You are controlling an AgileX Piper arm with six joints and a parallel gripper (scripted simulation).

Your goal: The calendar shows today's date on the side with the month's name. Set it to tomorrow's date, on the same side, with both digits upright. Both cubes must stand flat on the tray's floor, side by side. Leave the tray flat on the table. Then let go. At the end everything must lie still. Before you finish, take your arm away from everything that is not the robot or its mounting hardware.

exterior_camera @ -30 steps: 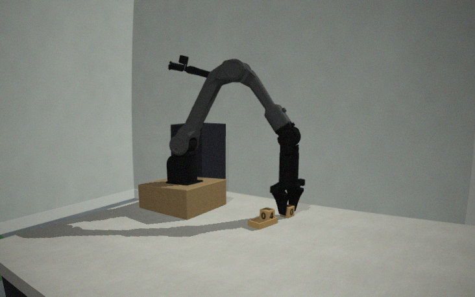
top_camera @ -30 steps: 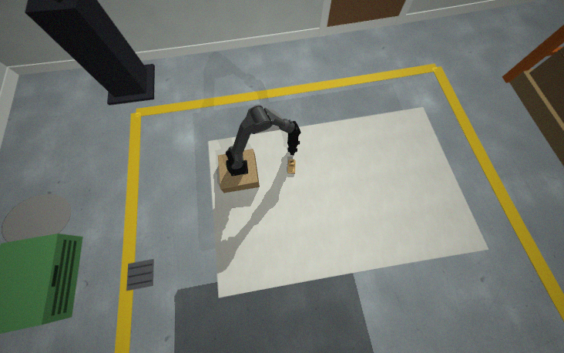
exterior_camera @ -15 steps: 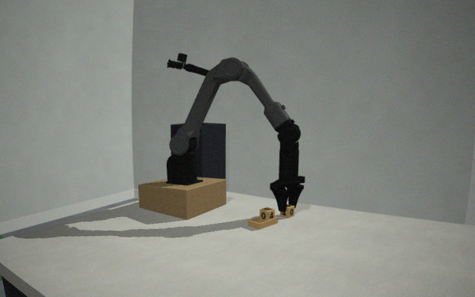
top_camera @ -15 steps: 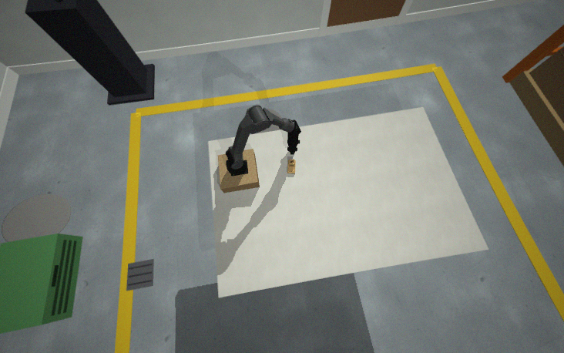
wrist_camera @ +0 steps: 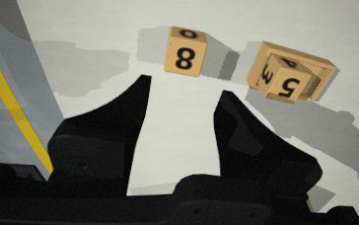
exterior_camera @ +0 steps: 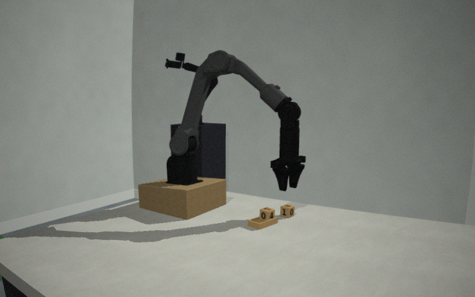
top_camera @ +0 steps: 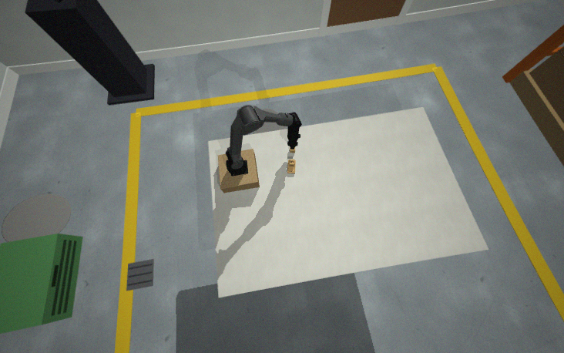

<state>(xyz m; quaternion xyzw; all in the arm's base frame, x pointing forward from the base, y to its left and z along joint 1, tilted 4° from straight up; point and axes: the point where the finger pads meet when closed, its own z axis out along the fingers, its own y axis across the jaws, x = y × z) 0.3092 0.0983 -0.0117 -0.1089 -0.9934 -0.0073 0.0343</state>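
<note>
While open, end effector [exterior_camera: 288, 187] above cube [exterior_camera: 287, 211]

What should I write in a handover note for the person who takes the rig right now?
Gripper: open, holding nothing, raised above the table.
Tray: flat on the table, with one cube standing in it.
Second cube: on the table beside the tray, outside it, free of the fingers.
Done: one cube taken out and set down.
Left: pick up the loose cube, turn it so the needed digit is upright, put it in the tray beside the other, check the date, let go.
</note>
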